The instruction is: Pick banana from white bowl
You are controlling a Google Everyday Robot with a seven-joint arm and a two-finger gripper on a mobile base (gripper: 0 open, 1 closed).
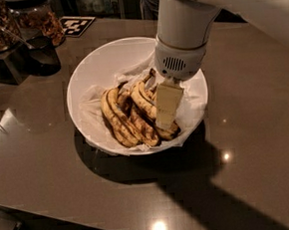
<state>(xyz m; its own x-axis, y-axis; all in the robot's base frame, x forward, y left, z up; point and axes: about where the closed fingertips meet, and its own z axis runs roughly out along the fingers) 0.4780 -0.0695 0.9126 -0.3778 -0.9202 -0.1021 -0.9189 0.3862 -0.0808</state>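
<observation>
The white bowl stands on the brown table, lined with crumpled white paper. Several bananas lie in its middle. The shorter ones on the left carry broad black streaks. A longer curved yellow banana runs from a dark stem at the top down to the right, partly hidden by my gripper. My gripper reaches down into the bowl from the upper right. Its cream tip rests on or just over that banana's right side, and the white wrist is above the bowl's far right rim.
Glass jars of nuts and a dark holder stand at the back left. A black-and-white marker tag lies behind the bowl. The table's front edge runs along the lower left. The arm's shadow falls front right of the bowl.
</observation>
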